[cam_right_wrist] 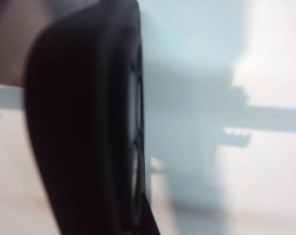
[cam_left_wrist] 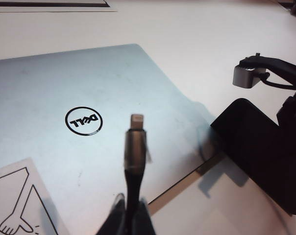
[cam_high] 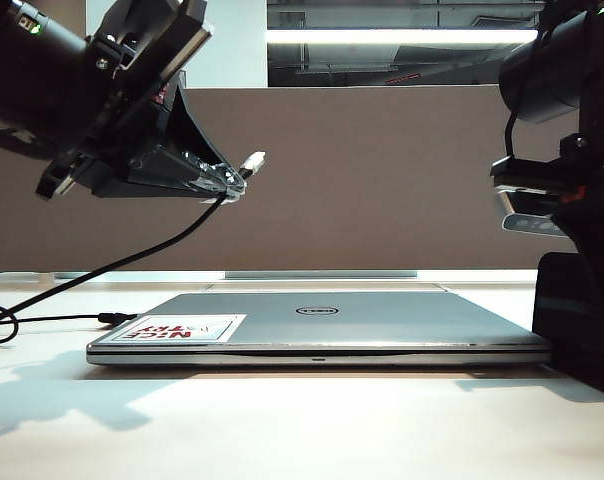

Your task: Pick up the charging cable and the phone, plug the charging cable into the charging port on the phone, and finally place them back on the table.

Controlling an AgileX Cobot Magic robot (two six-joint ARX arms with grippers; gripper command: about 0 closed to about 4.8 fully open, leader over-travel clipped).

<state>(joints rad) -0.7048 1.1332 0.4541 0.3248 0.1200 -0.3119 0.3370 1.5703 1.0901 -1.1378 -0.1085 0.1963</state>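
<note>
The white table [cam_high: 302, 430] is carrying a closed silver laptop [cam_high: 322, 328], the right gripper [cam_right_wrist: 138, 147] at its right end is gripping the black phone [cam_left_wrist: 258, 147], and the left gripper [cam_high: 227, 180], raised at left, is pinching the charging cable [cam_left_wrist: 135, 147], plug tip pointing right.

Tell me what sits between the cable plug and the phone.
In the left wrist view, only the laptop lid's corner lies between the plug, held up by the left pincer, and the phone.
</note>
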